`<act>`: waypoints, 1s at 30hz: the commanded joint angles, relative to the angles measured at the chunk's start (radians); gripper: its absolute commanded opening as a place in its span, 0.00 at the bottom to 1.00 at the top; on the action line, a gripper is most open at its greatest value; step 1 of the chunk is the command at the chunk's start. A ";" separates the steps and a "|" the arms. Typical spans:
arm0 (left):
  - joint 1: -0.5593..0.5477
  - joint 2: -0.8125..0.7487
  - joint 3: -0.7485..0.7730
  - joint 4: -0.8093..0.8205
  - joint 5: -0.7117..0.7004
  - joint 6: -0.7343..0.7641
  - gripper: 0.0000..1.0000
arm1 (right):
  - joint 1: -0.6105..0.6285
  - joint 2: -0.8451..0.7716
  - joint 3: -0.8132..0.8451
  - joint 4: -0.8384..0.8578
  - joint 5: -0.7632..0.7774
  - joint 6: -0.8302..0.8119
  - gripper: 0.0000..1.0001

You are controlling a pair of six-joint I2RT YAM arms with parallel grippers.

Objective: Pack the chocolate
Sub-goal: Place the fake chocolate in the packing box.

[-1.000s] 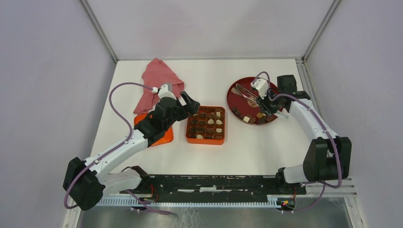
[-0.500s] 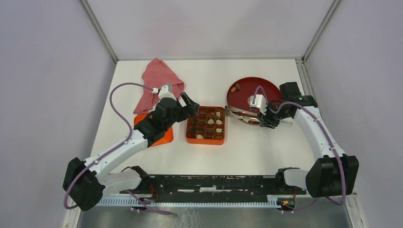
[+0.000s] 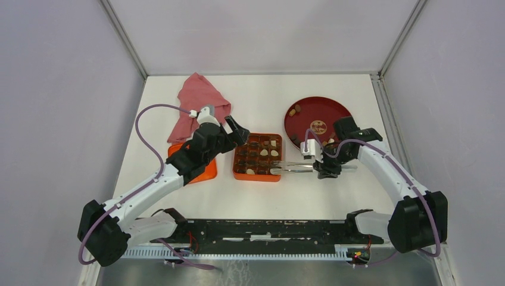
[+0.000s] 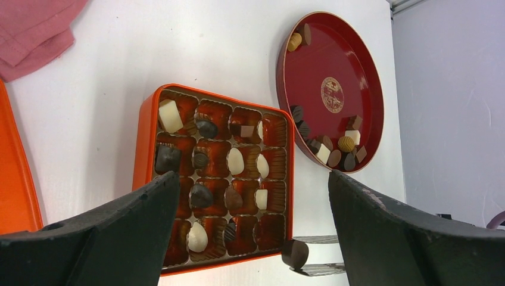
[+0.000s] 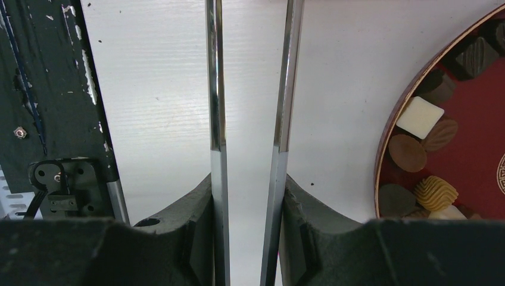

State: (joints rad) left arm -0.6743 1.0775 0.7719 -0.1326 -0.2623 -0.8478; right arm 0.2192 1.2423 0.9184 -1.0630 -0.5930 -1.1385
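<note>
Here chocolate (image 4: pixel 295 253) sits in tongs' (image 3: pixel 290 166) tips, beyond fingers (image 5: pixel 199 205).

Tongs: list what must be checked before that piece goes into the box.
1. Right claw shut on the tongs: ok.
2. Dark chocolate piece pinched at the tong tips: ok.
3. Piece over an empty cell of the orange box: cannot tell; it hangs at the box's corner.
4. Free cells in the box: ok.
5. Left claw open, apart from the tongs: ok.
</note>
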 commanded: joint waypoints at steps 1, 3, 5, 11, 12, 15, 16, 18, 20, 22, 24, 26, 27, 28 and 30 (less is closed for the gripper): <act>0.002 -0.011 0.001 0.011 -0.026 -0.005 0.98 | 0.027 -0.012 -0.003 0.037 0.012 0.017 0.08; 0.002 -0.010 0.001 0.014 -0.026 -0.005 0.98 | 0.036 -0.008 -0.007 0.050 0.022 0.029 0.09; 0.002 -0.010 0.002 0.013 -0.026 -0.005 0.98 | 0.040 -0.002 -0.009 0.052 0.027 0.034 0.11; 0.002 -0.007 0.001 0.013 -0.025 -0.005 0.98 | 0.048 -0.002 -0.029 0.072 0.060 0.052 0.20; 0.002 -0.007 0.002 0.013 -0.025 -0.005 0.98 | 0.050 -0.001 -0.030 0.073 0.061 0.053 0.21; 0.002 -0.005 0.003 0.014 -0.025 -0.004 0.98 | 0.051 0.000 -0.033 0.083 0.067 0.065 0.24; 0.002 -0.004 0.004 0.013 -0.025 -0.004 0.98 | 0.054 0.000 -0.035 0.089 0.072 0.071 0.25; 0.001 -0.003 0.005 0.013 -0.025 -0.004 0.98 | 0.054 0.004 -0.036 0.093 0.074 0.075 0.28; 0.003 -0.004 0.004 0.013 -0.025 -0.004 0.98 | 0.055 0.005 -0.038 0.094 0.075 0.081 0.31; 0.002 -0.005 0.002 0.013 -0.026 -0.004 0.98 | 0.055 0.008 -0.039 0.092 0.076 0.080 0.33; 0.002 -0.006 0.001 0.013 -0.026 -0.005 0.98 | 0.057 0.008 -0.042 0.092 0.076 0.081 0.36; 0.001 -0.008 0.000 0.013 -0.026 -0.005 0.98 | 0.057 0.005 -0.043 0.091 0.079 0.081 0.38; 0.003 -0.008 0.000 0.013 -0.026 -0.005 0.98 | 0.057 0.004 -0.043 0.091 0.079 0.082 0.39; 0.002 -0.007 0.001 0.013 -0.026 -0.005 0.98 | 0.058 0.004 -0.042 0.092 0.079 0.082 0.40; 0.003 -0.007 0.001 0.013 -0.027 -0.005 0.98 | 0.058 0.003 -0.041 0.088 0.078 0.082 0.42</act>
State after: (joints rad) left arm -0.6743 1.0779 0.7719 -0.1326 -0.2623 -0.8482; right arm 0.2714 1.2449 0.8722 -0.9878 -0.5102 -1.0618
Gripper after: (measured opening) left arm 0.986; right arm 0.411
